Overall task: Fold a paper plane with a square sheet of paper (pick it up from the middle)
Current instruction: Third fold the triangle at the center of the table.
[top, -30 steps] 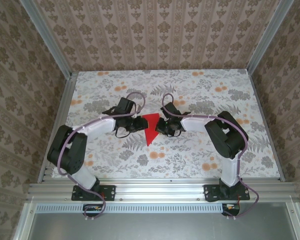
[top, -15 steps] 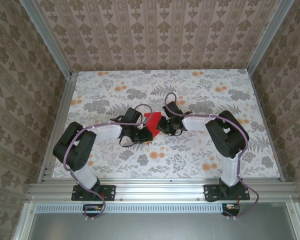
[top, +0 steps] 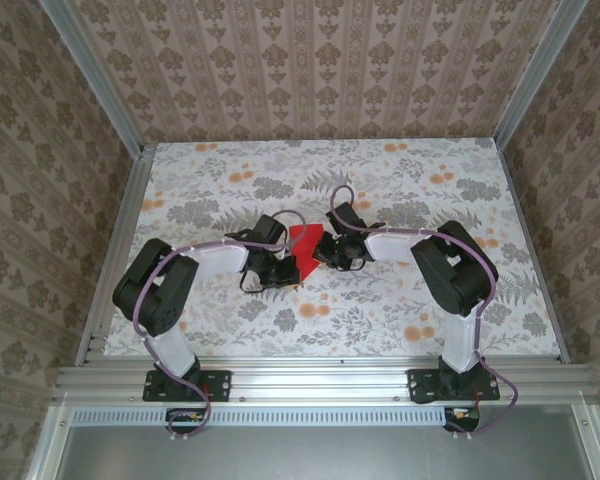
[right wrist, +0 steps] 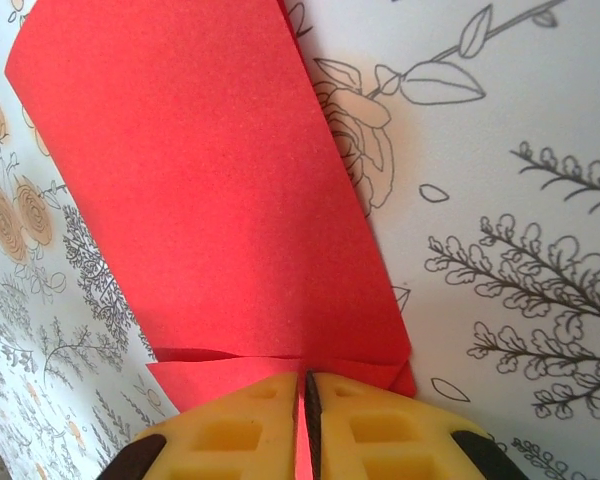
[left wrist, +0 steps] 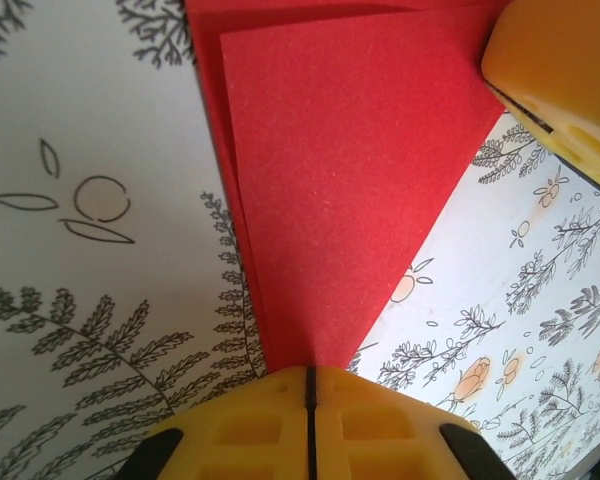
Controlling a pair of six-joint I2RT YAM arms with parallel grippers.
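Note:
The red paper (top: 302, 238) lies folded on the flowered table between my two grippers. It is a layered, tapering shape with stacked edges (left wrist: 340, 180). Its narrow end runs under the tips of my left gripper (left wrist: 308, 372), whose jaws are pressed together with no red in the seam; a pinch cannot be made out. My right gripper (right wrist: 307, 380) is shut on the wide end (right wrist: 210, 190), with a red sliver showing between its fingers. In the top view the left gripper (top: 285, 268) covers the paper's near part and the right gripper (top: 321, 250) sits at its right edge.
A yellow finger (left wrist: 565, 75) of the right gripper stands close at the paper's far corner in the left wrist view. The flowered table (top: 430, 190) is bounded by aluminium rails (top: 310, 378) and patterned walls. Both arms bend inward near the middle.
My left gripper swung from the paper's left side onto its near pointed part and closed its jaws. The right gripper stayed at the paper's right edge.

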